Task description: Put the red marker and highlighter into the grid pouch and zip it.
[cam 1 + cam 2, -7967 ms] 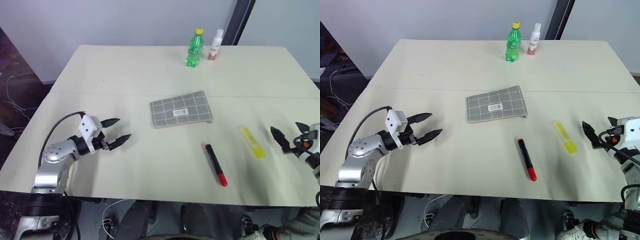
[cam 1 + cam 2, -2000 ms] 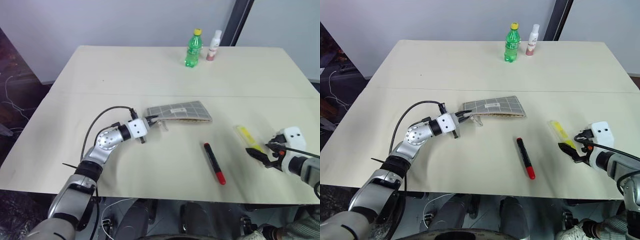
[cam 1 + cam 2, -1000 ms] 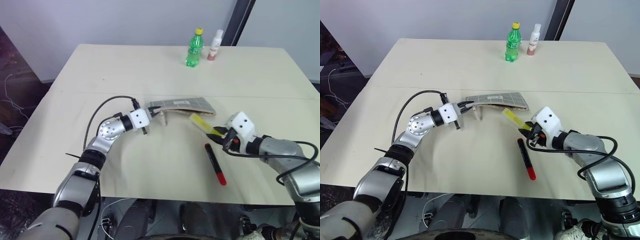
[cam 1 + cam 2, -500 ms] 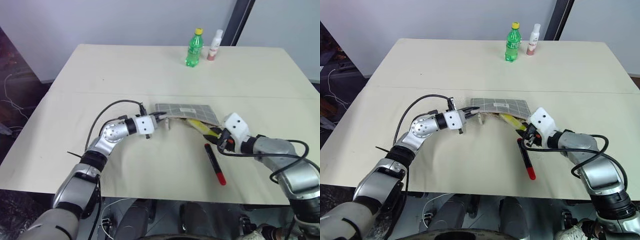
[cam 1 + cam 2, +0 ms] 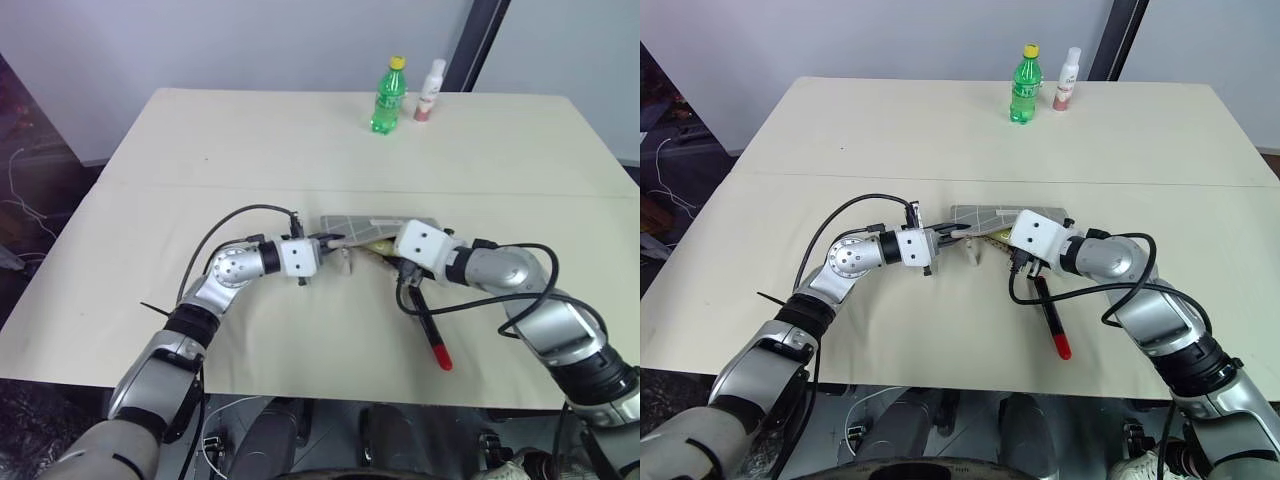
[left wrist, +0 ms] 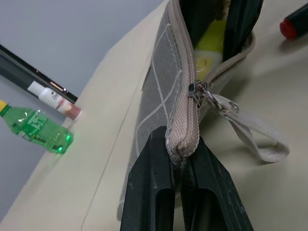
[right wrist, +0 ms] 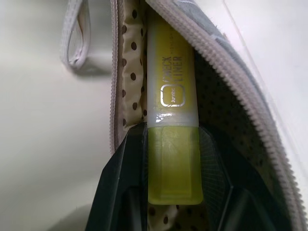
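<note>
Now the left gripper [image 5: 330, 241] is clenched on the zipper end of the grid pouch [image 5: 372, 222], its two black fingers [image 6: 159, 192] pinching the beige zipper tape and holding that edge up off the table. Just past its tips the zipper pull [image 6: 198, 91] hangs beside the mouth, with a pale fabric loop strap [image 6: 255, 132] dangling from it above the tabletop. The pouch mouth gapes open between the two grippers.

From the other side the right gripper [image 7: 173, 159] is grasping the highlighter [image 7: 172, 120], one finger on each flat side, with the tips inside the pouch opening. The paler end of the highlighter lies past the fingers, deep in the pouch, against a lining of beige cloth with dark dots. The red marker [image 5: 428, 328] lies on the table just beside the right gripper, on the near side, black end toward the pouch and red end pointing away; nothing touches it.

Everything rests on a wide cream table [image 5: 200, 150] with a seam line running across it. At its far edge, well apart from both grippers, stand a green plastic bottle [image 5: 388, 96] with a yellow cap and a small white bottle [image 5: 432, 90] with a pink base. Behind them is a plain pale grey wall.

The pouch is grey woven fabric with thin white grid lines; the highlighter is smooth, translucent yellow plastic, flat-sided.
</note>
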Robot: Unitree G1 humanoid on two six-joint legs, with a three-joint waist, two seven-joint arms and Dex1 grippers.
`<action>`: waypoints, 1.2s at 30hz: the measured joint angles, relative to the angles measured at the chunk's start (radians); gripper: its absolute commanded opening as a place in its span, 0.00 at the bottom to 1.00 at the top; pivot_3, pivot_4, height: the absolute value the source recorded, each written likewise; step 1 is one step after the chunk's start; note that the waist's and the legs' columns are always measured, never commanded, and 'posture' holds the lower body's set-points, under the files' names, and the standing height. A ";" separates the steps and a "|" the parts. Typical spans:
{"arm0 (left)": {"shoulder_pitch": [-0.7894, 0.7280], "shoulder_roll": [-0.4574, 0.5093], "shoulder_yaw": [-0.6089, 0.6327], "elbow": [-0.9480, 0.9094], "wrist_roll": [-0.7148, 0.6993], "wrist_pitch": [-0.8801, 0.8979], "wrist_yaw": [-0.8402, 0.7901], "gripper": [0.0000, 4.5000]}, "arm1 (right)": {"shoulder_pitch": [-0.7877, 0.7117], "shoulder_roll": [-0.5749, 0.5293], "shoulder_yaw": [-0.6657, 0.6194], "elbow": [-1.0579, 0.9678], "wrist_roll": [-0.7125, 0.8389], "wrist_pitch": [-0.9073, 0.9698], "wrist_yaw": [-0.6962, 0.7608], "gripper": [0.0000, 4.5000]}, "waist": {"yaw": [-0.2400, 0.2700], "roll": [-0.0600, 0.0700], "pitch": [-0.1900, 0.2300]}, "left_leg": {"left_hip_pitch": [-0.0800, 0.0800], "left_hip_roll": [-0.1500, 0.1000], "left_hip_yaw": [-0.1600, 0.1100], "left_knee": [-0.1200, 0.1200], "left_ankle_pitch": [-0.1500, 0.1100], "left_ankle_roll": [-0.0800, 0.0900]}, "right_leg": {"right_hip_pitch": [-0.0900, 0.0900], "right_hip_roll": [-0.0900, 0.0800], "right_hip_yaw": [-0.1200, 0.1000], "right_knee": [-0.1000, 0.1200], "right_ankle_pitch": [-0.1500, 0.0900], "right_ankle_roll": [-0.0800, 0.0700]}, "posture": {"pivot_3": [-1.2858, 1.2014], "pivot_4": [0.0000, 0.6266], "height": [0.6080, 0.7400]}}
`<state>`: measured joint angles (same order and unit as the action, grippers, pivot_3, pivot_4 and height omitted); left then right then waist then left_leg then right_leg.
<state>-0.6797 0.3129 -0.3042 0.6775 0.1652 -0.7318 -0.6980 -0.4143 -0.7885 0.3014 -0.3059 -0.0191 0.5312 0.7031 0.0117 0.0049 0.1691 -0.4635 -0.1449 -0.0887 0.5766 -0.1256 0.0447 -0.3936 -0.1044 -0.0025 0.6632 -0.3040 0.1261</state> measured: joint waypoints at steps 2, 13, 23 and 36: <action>0.006 -0.001 0.004 -0.011 -0.008 0.010 -0.005 0.00 | -0.002 0.004 0.001 0.014 -0.014 -0.029 0.011 0.30 | 0.000 0.000 0.000 | 0.000 0.000 0.000 0.000 0.000 0.000 | 0.000 0.000 0.000 0.000 0.000 0.000 | 0.52 0.24 1.00; 0.020 0.012 0.028 -0.037 -0.051 0.074 -0.010 0.00 | 0.181 0.128 -0.194 -0.175 0.207 0.032 0.034 0.99 | 0.001 0.000 0.000 | 0.000 0.000 -0.002 0.000 0.000 0.000 | 0.000 0.001 0.000 0.001 0.000 0.000 | 0.52 0.24 1.00; 0.038 0.018 0.043 -0.044 -0.052 0.076 -0.008 0.00 | 0.646 0.135 -0.537 -0.459 0.414 0.297 -0.033 0.99 | 0.002 0.000 -0.001 | 0.001 0.000 -0.001 -0.002 0.000 0.000 | 0.000 0.000 0.001 0.001 -0.002 -0.003 | 0.52 0.24 1.00; 0.036 0.000 0.043 -0.019 -0.044 0.068 -0.008 0.00 | 0.799 0.172 -0.485 -0.494 0.345 0.354 -0.225 0.45 | 0.002 -0.002 -0.003 | 0.002 0.001 0.004 -0.003 0.000 0.000 | 0.001 -0.001 0.003 0.001 -0.006 -0.009 | 0.52 0.24 1.00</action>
<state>-0.6433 0.3134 -0.2610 0.6580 0.1217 -0.6642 -0.7060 0.3849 -0.6164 -0.1833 -0.7999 0.3256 0.8852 0.4785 0.0134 0.0024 0.1662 -0.4611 -0.1434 -0.0848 0.5740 -0.1258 0.0445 -0.3924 -0.1055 0.0004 0.6644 -0.3098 0.1166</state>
